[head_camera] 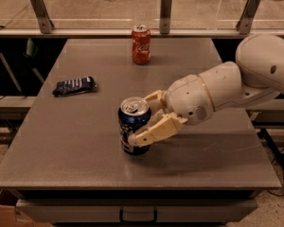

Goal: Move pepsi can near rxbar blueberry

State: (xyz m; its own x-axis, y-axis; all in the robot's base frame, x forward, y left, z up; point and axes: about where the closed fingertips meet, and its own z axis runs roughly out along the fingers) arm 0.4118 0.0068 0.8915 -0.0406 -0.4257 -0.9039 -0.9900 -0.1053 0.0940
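Observation:
The pepsi can point(132, 119), dark blue with a silver top, stands upright at the table's front middle. My gripper point(139, 120) reaches in from the right and is closing on the can, with one cream finger point(154, 98) behind it and the other finger point(156, 130) across its front. The can's base rests on the grey table point(75, 145). The rxbar blueberry point(75, 85), a flat dark navy wrapper, lies at the table's left side, well to the left of and behind the can.
A red-orange cola can point(141, 44) stands upright at the back middle of the table. Metal posts point(165, 11) and a rail run behind the far edge. My white arm point(236, 86) spans the table's right side.

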